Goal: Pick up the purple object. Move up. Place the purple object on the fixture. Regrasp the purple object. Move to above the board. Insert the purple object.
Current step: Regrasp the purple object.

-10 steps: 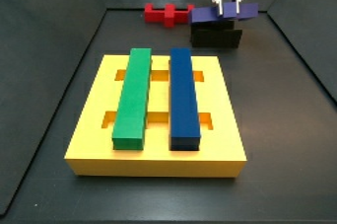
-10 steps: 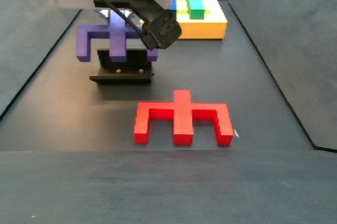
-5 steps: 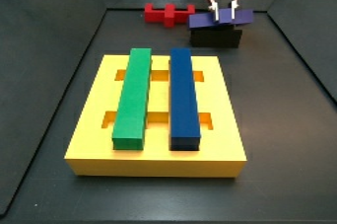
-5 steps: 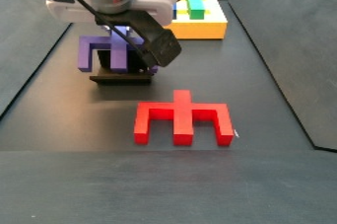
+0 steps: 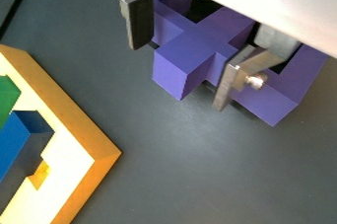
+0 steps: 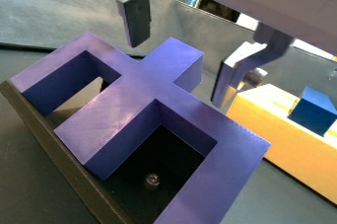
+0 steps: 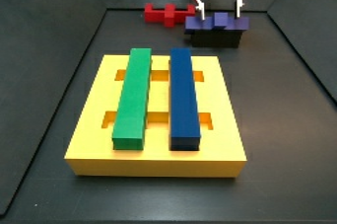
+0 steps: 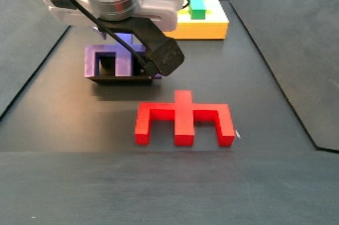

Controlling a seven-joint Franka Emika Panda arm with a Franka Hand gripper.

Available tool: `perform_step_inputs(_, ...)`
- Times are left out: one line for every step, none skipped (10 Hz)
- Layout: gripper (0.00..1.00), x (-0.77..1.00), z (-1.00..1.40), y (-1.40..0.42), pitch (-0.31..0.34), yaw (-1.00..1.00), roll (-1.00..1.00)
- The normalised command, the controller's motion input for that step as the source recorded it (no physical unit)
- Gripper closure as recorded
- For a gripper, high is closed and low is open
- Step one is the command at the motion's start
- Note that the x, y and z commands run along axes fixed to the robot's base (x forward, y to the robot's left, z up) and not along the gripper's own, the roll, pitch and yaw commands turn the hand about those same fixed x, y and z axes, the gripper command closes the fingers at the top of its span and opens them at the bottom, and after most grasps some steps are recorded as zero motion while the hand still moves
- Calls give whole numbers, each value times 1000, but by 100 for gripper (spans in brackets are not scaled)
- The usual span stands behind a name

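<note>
Wrist views show the gripper straddling the purple object's middle prong. Its jaws stand partly open, not clamping, as the object rests on the fixture.

the purple object looked like smooth matt plastic with a faint sheen. the gripper stood over it, its fingers of brushed silver metal. the board was matt yellow, the tabletop dull dark grey, the red block matt.
</note>
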Motion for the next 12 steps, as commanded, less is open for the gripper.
perform_step_inputs(0, 0, 0, -20, 14, -37, 129)
perform_step_inputs(0, 11, 223, -114, 229, -29, 360)
perform_step_inputs(0, 43, 323, -89, 309, -6, 417)
perform_step_inputs(0, 89, 369, -66, 354, 0, 486)
perform_step_inputs(0, 89, 369, -106, 374, 0, 591)
perform_step_inputs(0, 69, 434, -151, 394, 0, 660)
perform_step_inputs(0, 120, 363, -200, 391, 0, 689)
perform_step_inputs(0, 186, 231, -217, 317, 0, 494)
perform_step_inputs(0, 249, 183, -151, 257, 0, 423)
perform_step_inputs(0, 277, 186, -71, 271, 0, 491)
perform_step_inputs(0, 331, 131, 0, 297, 0, 657)
perform_step_inputs(0, 286, 23, 14, 240, 106, 860)
